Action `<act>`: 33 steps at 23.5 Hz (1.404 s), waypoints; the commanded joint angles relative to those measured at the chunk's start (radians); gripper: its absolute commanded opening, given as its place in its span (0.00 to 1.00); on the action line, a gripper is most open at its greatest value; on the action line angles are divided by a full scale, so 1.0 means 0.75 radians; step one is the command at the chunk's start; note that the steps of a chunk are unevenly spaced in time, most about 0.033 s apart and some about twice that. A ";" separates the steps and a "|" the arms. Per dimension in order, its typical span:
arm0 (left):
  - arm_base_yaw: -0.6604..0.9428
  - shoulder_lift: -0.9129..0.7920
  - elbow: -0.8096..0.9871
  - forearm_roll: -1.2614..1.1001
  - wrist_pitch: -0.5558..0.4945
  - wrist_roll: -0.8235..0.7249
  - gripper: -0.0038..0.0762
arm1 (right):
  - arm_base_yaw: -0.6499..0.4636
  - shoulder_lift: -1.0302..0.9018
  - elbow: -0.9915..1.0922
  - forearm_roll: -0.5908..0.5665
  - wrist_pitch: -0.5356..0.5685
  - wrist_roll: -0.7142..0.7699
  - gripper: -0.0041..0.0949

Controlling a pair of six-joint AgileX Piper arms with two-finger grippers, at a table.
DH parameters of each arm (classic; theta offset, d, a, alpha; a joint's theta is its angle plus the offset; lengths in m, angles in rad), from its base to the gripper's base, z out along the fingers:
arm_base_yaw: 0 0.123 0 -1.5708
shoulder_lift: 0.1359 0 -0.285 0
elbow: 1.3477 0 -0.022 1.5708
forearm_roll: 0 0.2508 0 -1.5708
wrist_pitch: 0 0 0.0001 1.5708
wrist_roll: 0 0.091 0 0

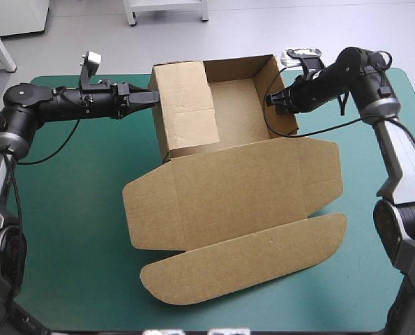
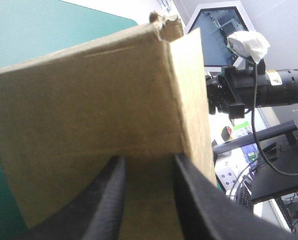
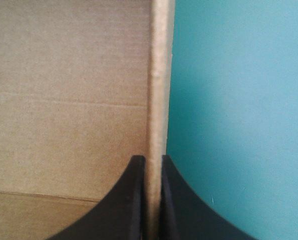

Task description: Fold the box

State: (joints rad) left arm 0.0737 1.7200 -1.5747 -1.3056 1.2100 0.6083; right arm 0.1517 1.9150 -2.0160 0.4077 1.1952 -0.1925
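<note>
The box [image 1: 236,112] sits on the surface [image 1: 74,209], its lid [image 1: 235,188] flat. The right fingers [image 3: 133,200] pinch its right wall, which shows edge-on between them. The left fingers [image 2: 108,200] stand slightly spread at the left wall. Board fills the gap between them, and contact is unclear. That wall leans inward, hiding part of the tray floor.

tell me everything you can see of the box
The box is brown corrugated board, half formed: an open tray with raised walls at the far side, its lid and rounded tuck flap lying flat on the teal-green cover. A left panel tilts in over the tray, the left gripper against it; the right gripper is shut on the right wall's edge.
</note>
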 commanded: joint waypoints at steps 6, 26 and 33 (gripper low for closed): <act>-0.062 -0.080 -0.031 -0.087 0.111 -0.101 0.64 | 0.007 -0.063 -0.036 0.065 -0.038 0.019 0.03; -0.132 -0.101 -0.105 0.596 -0.001 -0.552 0.60 | 0.223 -0.061 -0.039 -0.307 -0.156 0.313 0.04; -0.303 -0.098 -0.132 1.186 -0.308 -0.908 0.60 | 0.309 -0.061 -0.039 -0.364 -0.184 0.354 0.04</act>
State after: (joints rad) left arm -0.1114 1.6986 -1.6375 -0.4906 1.0880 0.0057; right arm 0.3697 1.9270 -2.0160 0.1176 1.1165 0.0626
